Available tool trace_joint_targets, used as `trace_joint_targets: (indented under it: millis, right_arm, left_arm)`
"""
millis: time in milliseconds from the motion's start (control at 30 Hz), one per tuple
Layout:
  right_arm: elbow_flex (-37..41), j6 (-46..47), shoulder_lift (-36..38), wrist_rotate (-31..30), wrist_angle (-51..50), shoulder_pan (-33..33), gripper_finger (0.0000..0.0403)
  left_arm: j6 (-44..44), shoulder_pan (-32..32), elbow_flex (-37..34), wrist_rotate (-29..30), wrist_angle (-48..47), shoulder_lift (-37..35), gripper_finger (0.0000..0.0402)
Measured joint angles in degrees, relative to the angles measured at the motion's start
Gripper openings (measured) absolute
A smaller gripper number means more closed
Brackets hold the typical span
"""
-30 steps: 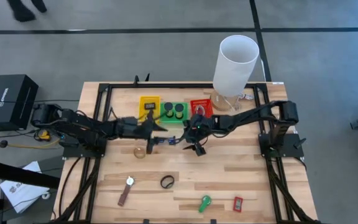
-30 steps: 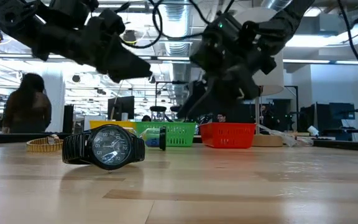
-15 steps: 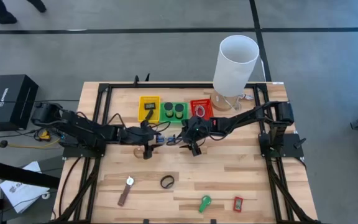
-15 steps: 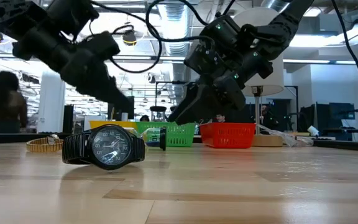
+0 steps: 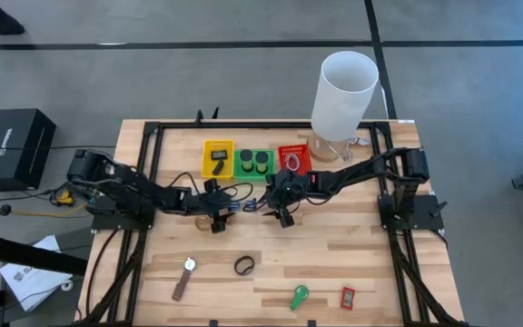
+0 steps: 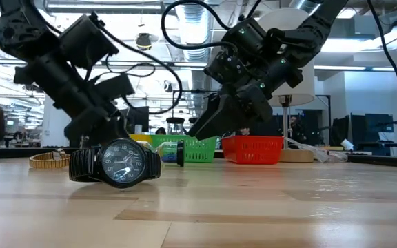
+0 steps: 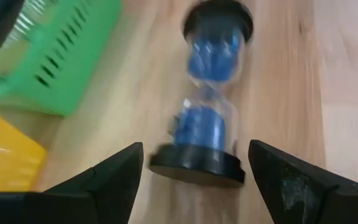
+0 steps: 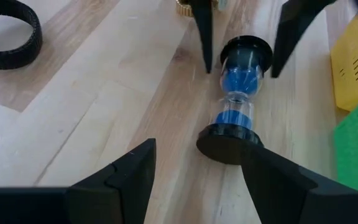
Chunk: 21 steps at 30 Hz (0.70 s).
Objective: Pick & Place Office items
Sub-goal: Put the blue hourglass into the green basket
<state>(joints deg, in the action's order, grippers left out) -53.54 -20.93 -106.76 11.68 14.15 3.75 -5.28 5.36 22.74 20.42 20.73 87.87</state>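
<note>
I had both arms down at the middle of the table, and in the last second my left gripper (image 7: 191, 165) had dropped from above the table to the wood and spread its fingers wide, so the blue hourglass (image 5: 241, 205) was now framed between them but not gripped. The hourglass lay on its side just below the green tray (image 5: 254, 164) in the overhead frame, with the left gripper at its left end and my right gripper (image 8: 197, 168) at its right end, fingers also parted and holding nothing. The right arm had barely shifted over that time. I judged this as the approach to a pick (nothing lifted yet), with the closing squeeze still to come. Other items waited lower in the frame: a black band (image 5: 244, 265), a watch (image 5: 189, 265), a green clip (image 5: 299, 296) and a red rectangle (image 5: 348, 297).
</note>
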Motion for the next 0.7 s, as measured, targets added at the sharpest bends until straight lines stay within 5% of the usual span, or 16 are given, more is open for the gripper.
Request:
trace_joint_targets:
  millis: [400,700]
  right_arm:
    - [0.00,0.00,0.00,0.00,0.00,0.02,0.0221]
    - [0.00,0.00,0.00,0.02,-0.28,0.02,0.0221]
  left_arm:
    - [0.26,-0.05,0.00,-0.76,4.16,2.15,0.0274]
    - [0.26,-0.09,0.00,-0.76,4.19,2.17,0.0212]
